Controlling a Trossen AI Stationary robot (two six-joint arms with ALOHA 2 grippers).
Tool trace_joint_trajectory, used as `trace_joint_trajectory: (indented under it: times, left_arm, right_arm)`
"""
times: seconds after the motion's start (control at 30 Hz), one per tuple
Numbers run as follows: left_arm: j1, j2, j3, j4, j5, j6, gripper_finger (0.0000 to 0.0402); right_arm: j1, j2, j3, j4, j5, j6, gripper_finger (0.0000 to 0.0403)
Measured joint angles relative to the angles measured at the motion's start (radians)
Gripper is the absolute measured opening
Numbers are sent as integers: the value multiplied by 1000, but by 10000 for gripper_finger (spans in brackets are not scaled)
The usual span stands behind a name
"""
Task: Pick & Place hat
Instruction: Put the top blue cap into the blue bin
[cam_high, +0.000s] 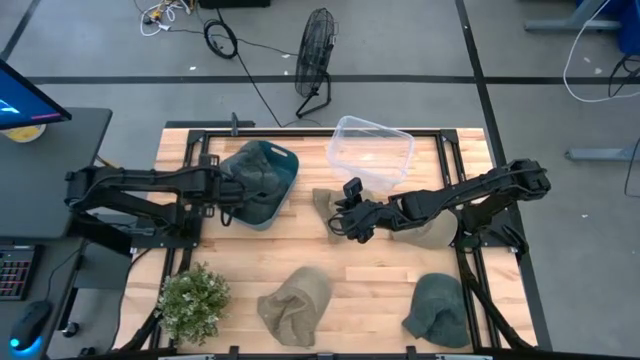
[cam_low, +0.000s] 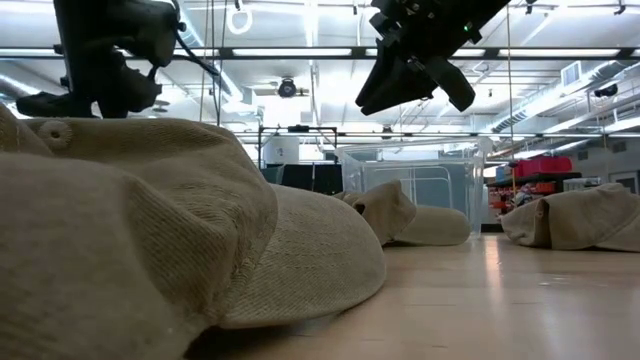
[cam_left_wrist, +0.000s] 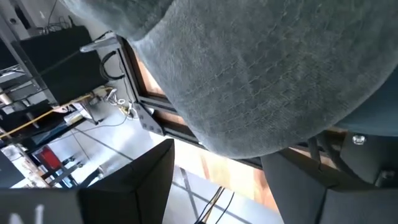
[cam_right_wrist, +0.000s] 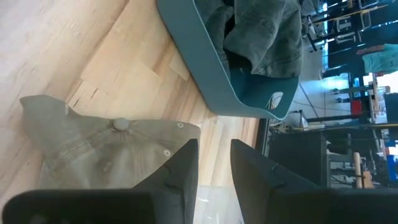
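Observation:
A dark green hat (cam_high: 255, 175) lies in a teal bin (cam_high: 287, 163) at the table's far left. In the left wrist view the hat (cam_left_wrist: 261, 74) fills the picture just beyond the fingers. My left gripper (cam_high: 228, 195) (cam_left_wrist: 217, 149) is open at the bin's left side. My right gripper (cam_high: 352, 222) (cam_right_wrist: 214, 146) is open with a narrow gap. It hangs well above the table (cam_low: 415, 95), over a khaki hat (cam_high: 322, 203) (cam_right_wrist: 106, 155) that lies crumpled on the wood at mid-table. My left gripper is open at the green hat's left part in the teal bin (cam_right_wrist: 211, 81). Whether a finger (cam_left_wrist: 143, 180) touches the cloth, I cannot tell.
A clear plastic bin (cam_high: 370, 150) stands at the far edge. A second khaki hat (cam_high: 437, 232) lies under the right arm. A third khaki hat (cam_high: 295, 305) and another green hat (cam_high: 440, 310) lie near the front edge. A potted plant (cam_high: 195, 300) stands front left.

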Motion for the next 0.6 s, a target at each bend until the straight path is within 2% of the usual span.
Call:
trace_joint_trajectory:
  times: [0.17,0.27,0.4,0.6]
  left_arm:
    - [0,0,0,59,-3,0,238]
    - [0,0,0,98,-10,0,218]
    - [0,0,0,148,-12,1,164]
    - [0,0,0,181,-17,1,55]
  right_arm:
    - [0,0,0,0,0,0,98]
    - [0,0,0,0,0,0,98]
    - [0,0,0,0,0,0,98]
    - [0,0,0,-1,0,0,98]
